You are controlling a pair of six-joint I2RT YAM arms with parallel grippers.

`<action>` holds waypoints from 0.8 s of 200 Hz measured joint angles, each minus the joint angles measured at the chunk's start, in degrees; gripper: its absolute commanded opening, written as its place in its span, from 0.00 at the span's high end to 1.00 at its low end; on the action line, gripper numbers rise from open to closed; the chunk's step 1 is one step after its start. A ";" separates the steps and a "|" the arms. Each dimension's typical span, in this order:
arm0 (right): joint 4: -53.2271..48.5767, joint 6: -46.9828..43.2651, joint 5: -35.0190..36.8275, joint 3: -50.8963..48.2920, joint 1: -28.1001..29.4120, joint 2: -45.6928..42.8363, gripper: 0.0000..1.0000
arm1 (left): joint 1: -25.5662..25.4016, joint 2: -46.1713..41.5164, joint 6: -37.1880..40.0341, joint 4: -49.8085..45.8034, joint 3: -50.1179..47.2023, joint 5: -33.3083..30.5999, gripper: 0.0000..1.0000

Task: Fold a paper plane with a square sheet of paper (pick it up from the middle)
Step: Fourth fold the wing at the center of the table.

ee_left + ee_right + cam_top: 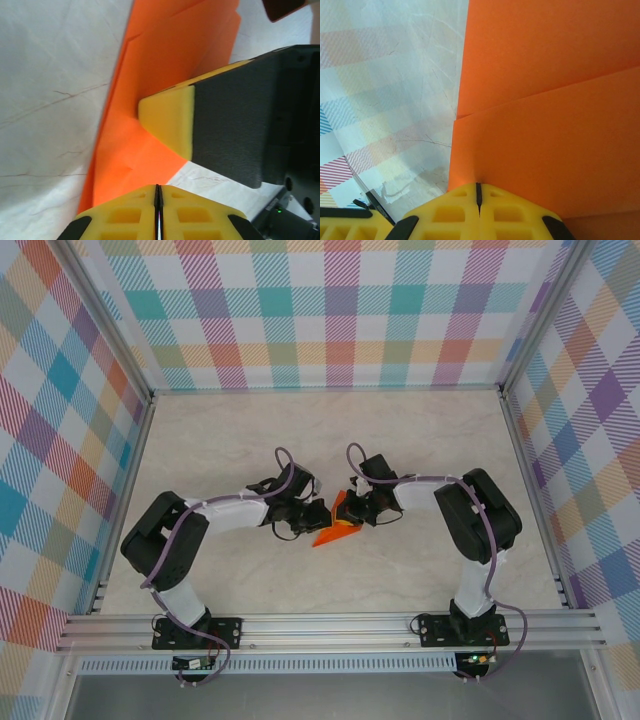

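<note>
Centre of the bench point(420, 440): my two arms met over the orange paper point(335, 533). It lay folded into a pointed wedge on the pale marbled surface, between the two arm bases and nearer to them than to the checked back wall point(340, 310).

My left tool point(158, 200) had its yellow fingertips together, with only a hairline seam between them, and was set at the near edge of the paper. From its wrist camera I could not tell whether a layer was pinched in that seam or the tips merely rested on top.

My right tool point(478, 192) was likewise closed tight, fingertips touching. Its tip was set against the paper where one folded layer overlapped another. Seen from the left wrist, the right tool's yellow pad sat on the orange surface just beyond my left fingertips.

From above, an orange flap showed between the two tools, while the wedge's point lay flat towards the left arm's side.
</note>
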 measured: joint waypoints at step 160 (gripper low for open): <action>-1.77 -0.17 0.00 1.03 0.00 0.50 1.00 | 0.00 4.52 -4.13 0.81 -0.83 0.31 0.93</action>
